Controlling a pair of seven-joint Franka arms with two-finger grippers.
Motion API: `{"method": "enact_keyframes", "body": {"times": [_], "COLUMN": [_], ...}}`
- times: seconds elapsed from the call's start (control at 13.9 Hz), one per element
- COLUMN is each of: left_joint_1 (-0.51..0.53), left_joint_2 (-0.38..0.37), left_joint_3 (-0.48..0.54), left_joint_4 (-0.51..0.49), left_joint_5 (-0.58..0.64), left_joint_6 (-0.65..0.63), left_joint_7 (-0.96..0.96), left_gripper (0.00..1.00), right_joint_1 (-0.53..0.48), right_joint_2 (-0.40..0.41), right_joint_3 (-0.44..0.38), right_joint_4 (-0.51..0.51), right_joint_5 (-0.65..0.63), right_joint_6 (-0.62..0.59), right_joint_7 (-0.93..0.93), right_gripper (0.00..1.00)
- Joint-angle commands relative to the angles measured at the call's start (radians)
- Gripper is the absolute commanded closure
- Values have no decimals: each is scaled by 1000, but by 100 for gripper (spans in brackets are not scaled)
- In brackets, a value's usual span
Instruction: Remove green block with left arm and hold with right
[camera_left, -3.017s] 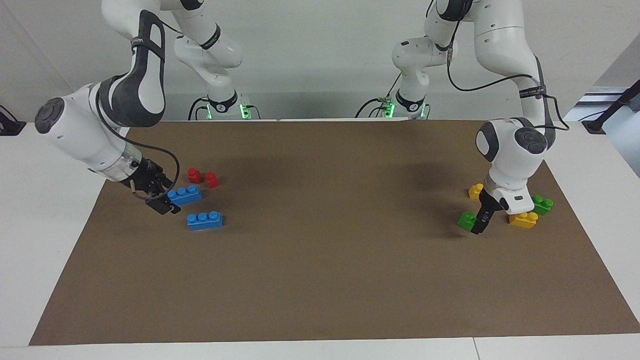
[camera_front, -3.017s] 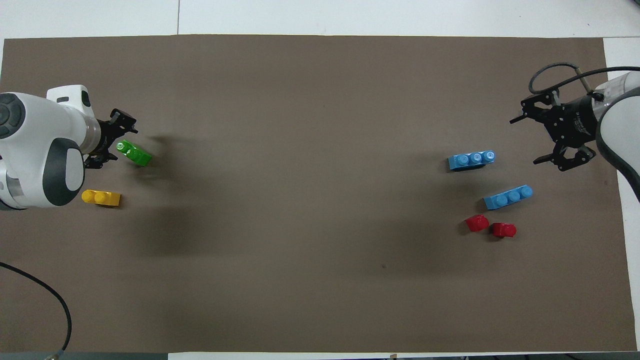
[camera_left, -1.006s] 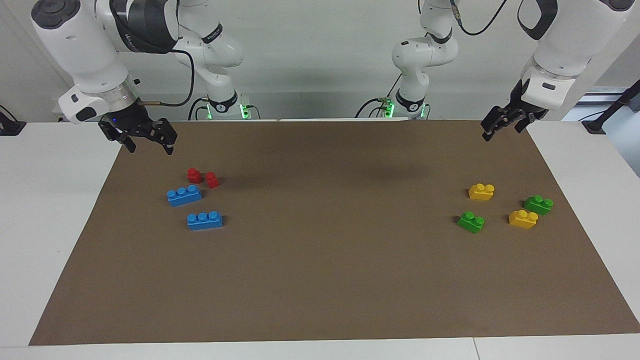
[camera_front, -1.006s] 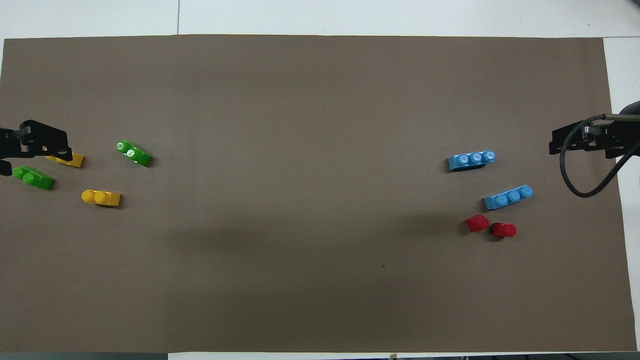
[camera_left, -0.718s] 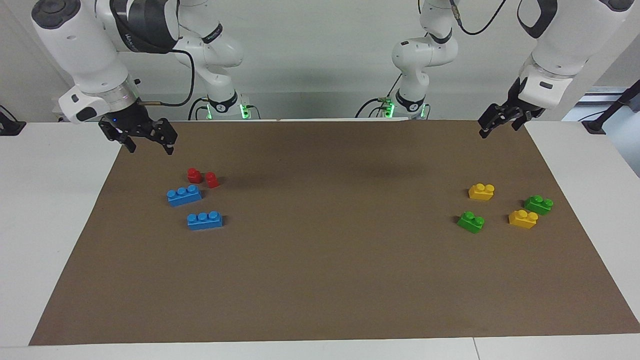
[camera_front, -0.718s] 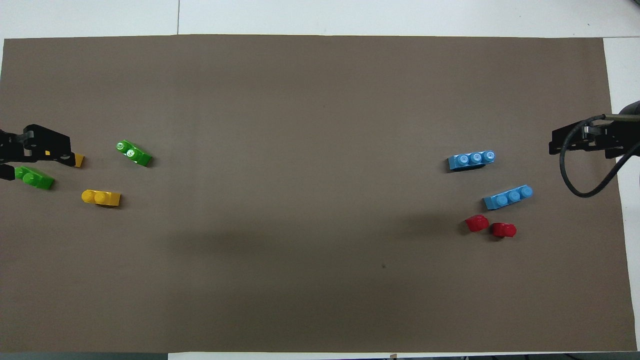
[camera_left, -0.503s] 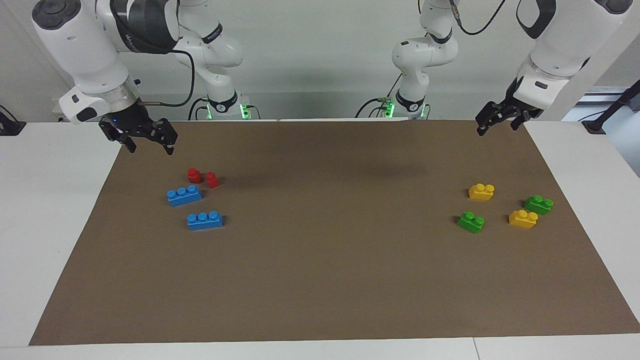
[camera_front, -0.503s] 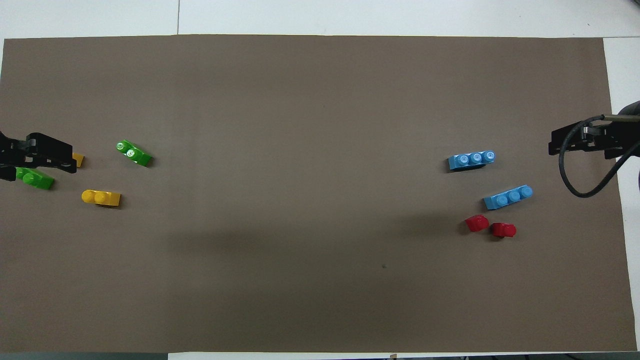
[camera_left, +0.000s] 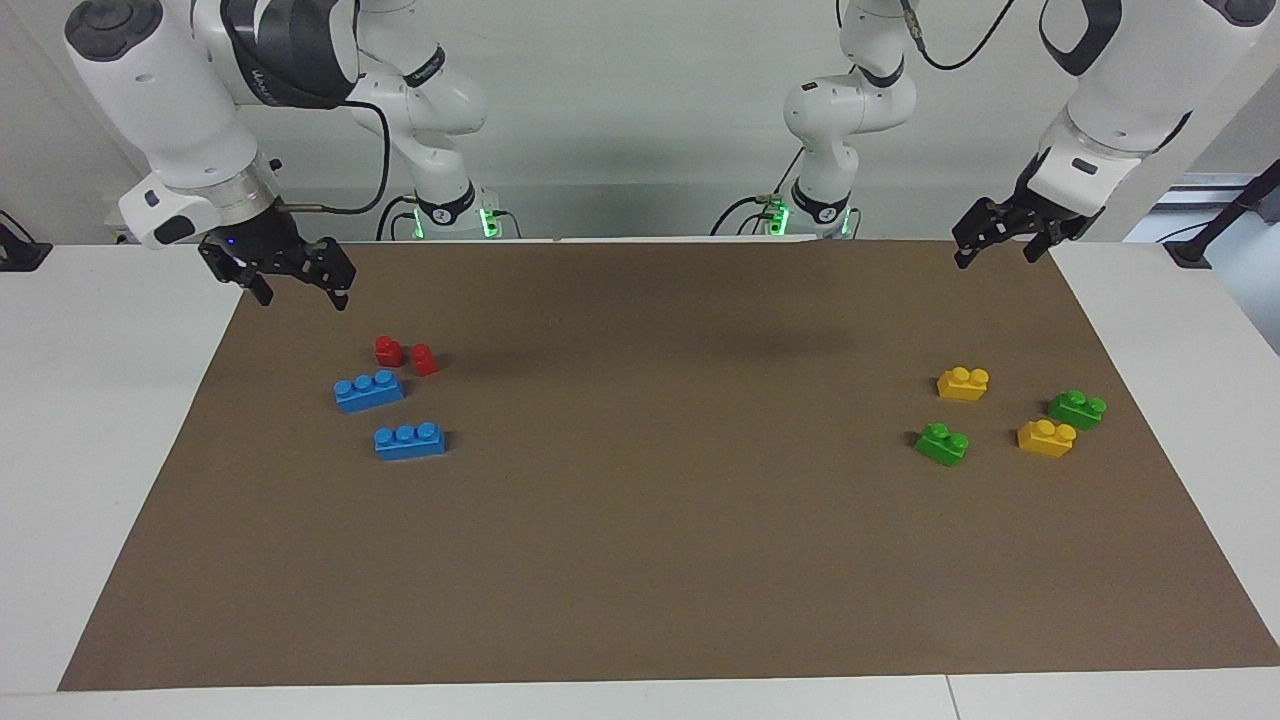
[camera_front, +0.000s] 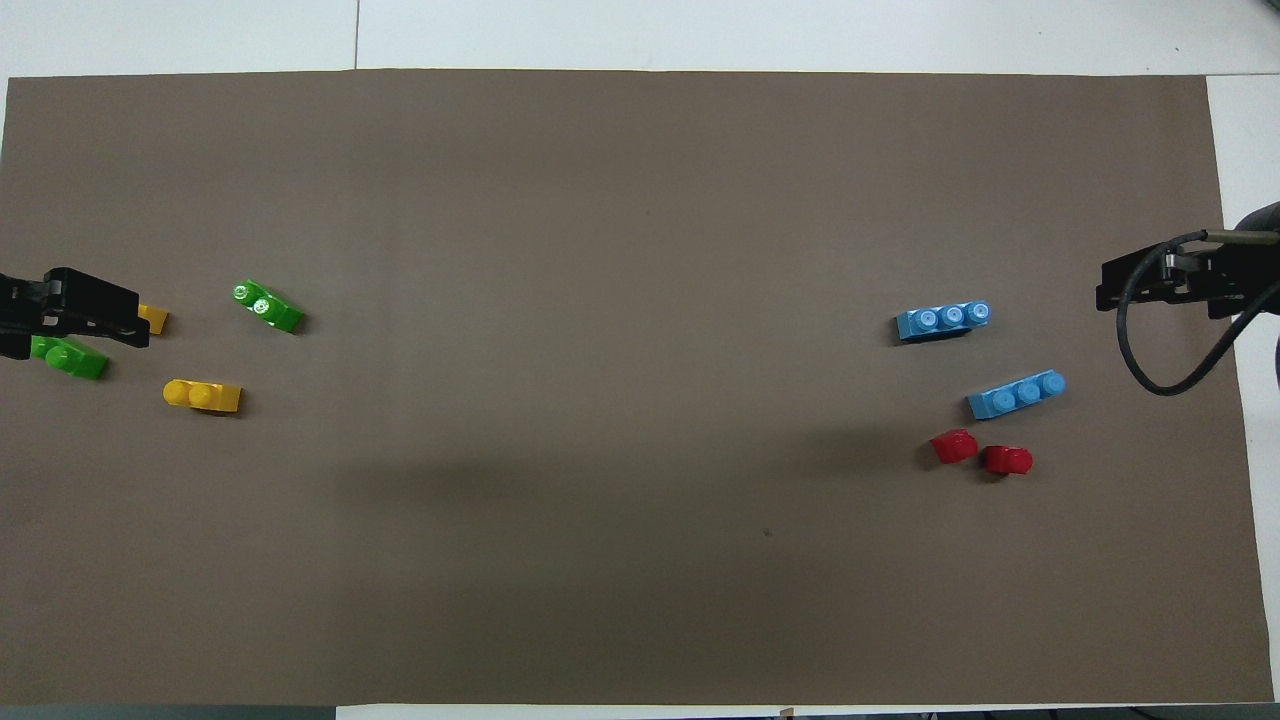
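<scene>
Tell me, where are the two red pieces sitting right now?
The red pieces sit side by side toward the right arm's end of the mat, just nearer the robots than the blue bricks.

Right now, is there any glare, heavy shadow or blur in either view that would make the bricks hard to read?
Overhead view: bright glints on the studs of one green block; a broad soft shadow darkens the brown mat near the robots; the left gripper covers most of a yellow brick and part of the other green brick. Facing view: even light, faint shadows, all bricks sharp.

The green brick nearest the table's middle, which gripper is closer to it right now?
Left. The left gripper hangs raised at that green brick's end of the mat; the right gripper is raised over the other end.
</scene>
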Motion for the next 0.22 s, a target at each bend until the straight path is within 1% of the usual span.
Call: {"method": "enact_keyframes", "body": {"times": [0.0,0.14], "left_joint_1": [1,1], "left_joint_2": [5,5], "left_joint_3": [8,8], "left_joint_4": [21,21], "left_joint_5": [-18,-16], "left_joint_6": [-14,-14], "left_joint_7": [23,23], "left_gripper": [0,0], "right_joint_1": [-8,-8], "right_joint_2": [-7,-10], "right_joint_3": [8,8], "right_joint_4": [-14,-16], "right_joint_5": [-27,-27], "right_joint_6": [7,7], "right_joint_7": [-26,-26], "right_gripper": [0,0]}}
